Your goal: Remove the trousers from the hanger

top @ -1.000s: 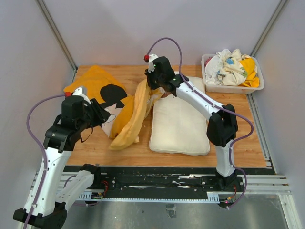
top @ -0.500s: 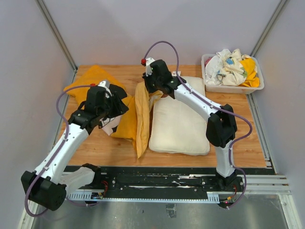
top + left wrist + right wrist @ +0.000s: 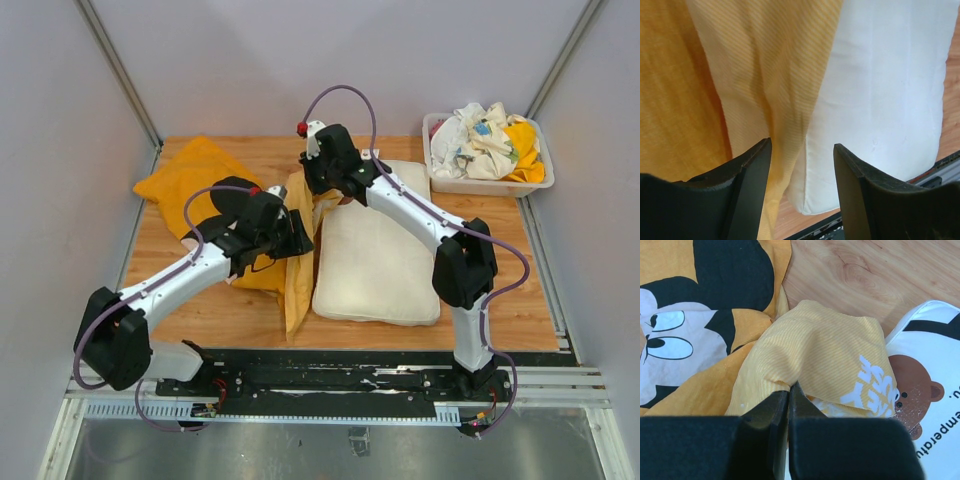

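The trousers are yellow striped cloth, hanging in a long fold from my right gripper down to the table's front. In the right wrist view that gripper is shut on a bunched fold of the trousers. My left gripper is level with the middle of the hanging leg. In the left wrist view it is open, with the trousers' edge against the left finger and partly in the gap. The hanger is hidden.
A white cushion lies right of the trousers, also in the left wrist view. An orange Mickey-print garment covers the table's left. A white bin of mixed clothes stands at the back right. White bear-print cloth lies under the right gripper.
My left arm has swung right across the orange garment to the hanging trousers leg, its jaws widening. The leg has dropped straighter. The right gripper has barely moved, still shut.
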Tool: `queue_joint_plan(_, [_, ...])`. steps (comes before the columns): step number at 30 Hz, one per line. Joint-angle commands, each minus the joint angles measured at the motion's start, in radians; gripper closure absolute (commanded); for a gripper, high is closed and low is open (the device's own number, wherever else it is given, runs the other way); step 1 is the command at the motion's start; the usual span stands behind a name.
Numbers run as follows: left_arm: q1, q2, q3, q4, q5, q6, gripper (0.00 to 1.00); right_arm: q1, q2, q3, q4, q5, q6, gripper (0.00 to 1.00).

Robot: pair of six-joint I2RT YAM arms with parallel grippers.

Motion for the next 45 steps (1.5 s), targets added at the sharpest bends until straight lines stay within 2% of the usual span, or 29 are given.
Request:
queue_joint_plan(1, [-0.049,0.046,0.013,0.073,-0.063,-0.023,0.42,-0.028,-0.002,0.032,-0.026,0.006,0.014,0.99])
queue_joint_plan(10, [-0.05,0.139,0.011,0.058,-0.209,-0.024,0.41,-0.034,-0.025,0.007,-0.023,-0.008,0.019,0.99])
queue_joint_plan(15, [-0.051,0.215,0.034,0.105,-0.222,-0.023,0.43,-0.035,-0.034,-0.004,-0.021,-0.011,0.024,0.99])
queue_joint_plan(17, [-0.051,0.239,0.059,0.11,-0.239,-0.017,0.5,-0.035,-0.034,-0.007,-0.022,-0.011,0.025,0.99])
queue_joint_plan(22, [-0.05,0.27,0.121,0.072,-0.285,0.009,0.81,-0.035,-0.035,-0.022,-0.02,-0.008,0.026,0.99])
queue_joint_plan(24, [-0.05,0.256,0.134,0.054,-0.29,0.017,0.96,-0.034,-0.067,-0.033,-0.017,-0.006,0.026,0.99])
queue_joint_plan(25, [-0.05,0.244,0.144,0.036,-0.298,0.016,0.99,-0.035,-0.069,-0.039,-0.015,-0.003,0.026,0.99])
queue_joint_plan(32, [-0.045,0.126,0.261,-0.223,-0.44,0.07,1.0,-0.036,-0.083,-0.062,-0.012,-0.001,0.024,0.99])
queue_joint_plan(36, [0.008,0.052,0.292,-0.312,-0.408,0.108,1.0,-0.036,-0.091,-0.071,-0.012,-0.006,0.034,0.98])
queue_joint_plan(37, [0.03,0.033,0.291,-0.324,-0.39,0.116,1.0,-0.036,-0.096,-0.077,-0.011,-0.008,0.037,0.96])
queue_joint_plan(39, [0.044,-0.002,0.29,-0.337,-0.369,0.141,1.0,-0.036,-0.106,-0.09,-0.011,-0.013,0.041,0.84])
queue_joint_plan(41, [0.046,-0.028,0.292,-0.351,-0.365,0.156,1.0,-0.037,-0.119,-0.107,-0.011,-0.015,0.042,0.8])
queue_joint_plan(45, [0.047,-0.032,0.286,-0.369,-0.314,0.181,1.0,-0.038,-0.163,-0.17,-0.013,-0.013,0.051,0.47])
